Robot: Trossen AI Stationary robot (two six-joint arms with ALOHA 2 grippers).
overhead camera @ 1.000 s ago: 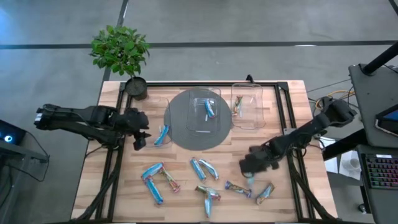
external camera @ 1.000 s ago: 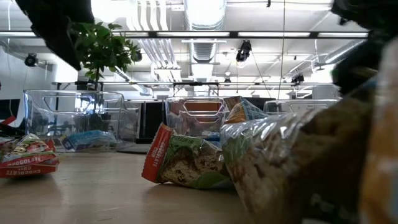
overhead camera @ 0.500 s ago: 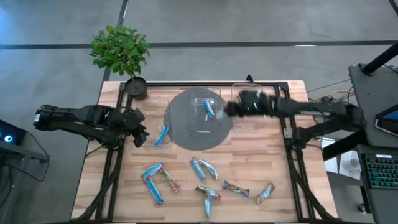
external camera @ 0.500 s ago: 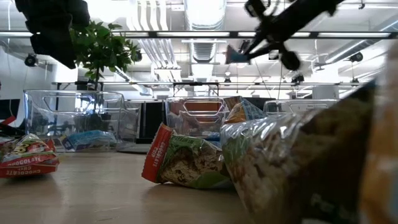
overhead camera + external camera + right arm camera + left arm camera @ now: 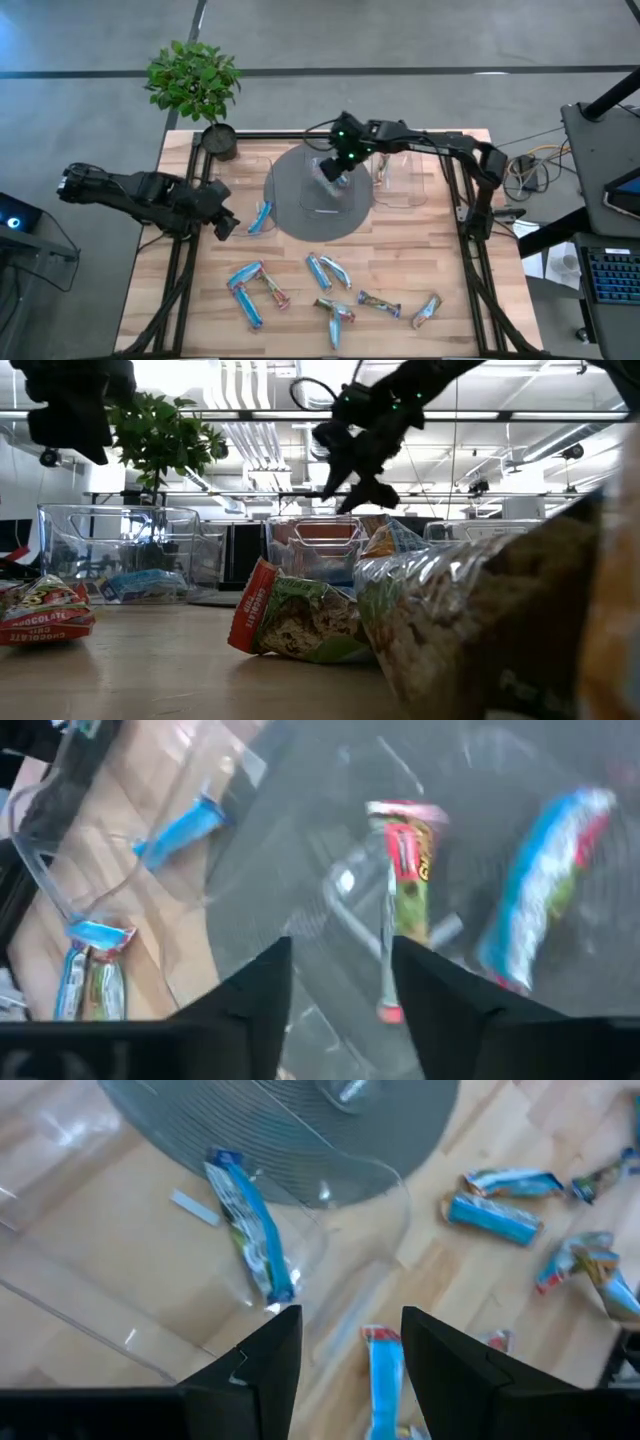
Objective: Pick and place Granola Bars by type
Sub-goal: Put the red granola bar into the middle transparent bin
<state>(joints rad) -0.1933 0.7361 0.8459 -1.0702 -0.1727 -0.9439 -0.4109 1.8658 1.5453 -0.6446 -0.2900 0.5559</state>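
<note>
Several granola bars (image 5: 320, 272) in shiny blue, red and gold wrappers lie flat on the near half of the wooden table. One blue bar (image 5: 261, 216) lies in the left clear container. My right gripper (image 5: 333, 170) hangs open over the centre clear container (image 5: 312, 200). Straight below its fingers in the right wrist view sits a red-and-green bar (image 5: 402, 870) beside a blue bar (image 5: 545, 890); I cannot tell whether the fingers touch it. My left gripper (image 5: 224, 222) hovers open at the left container's near edge, to the left of the blue bar (image 5: 250, 1230) in that container.
A round grey mat (image 5: 290, 215) lies under the centre container. A right clear container (image 5: 405, 185) holds a bar (image 5: 383, 168). A potted plant (image 5: 192, 80) stands at the far left corner. Black frame rails (image 5: 460, 200) run along the table's sides.
My right gripper has risen from the near right part of the table, taking a bar from there. It swung toward the far edge over the right container, then left until it was over the centre container. A red-and-green bar now shows below its fingers.
</note>
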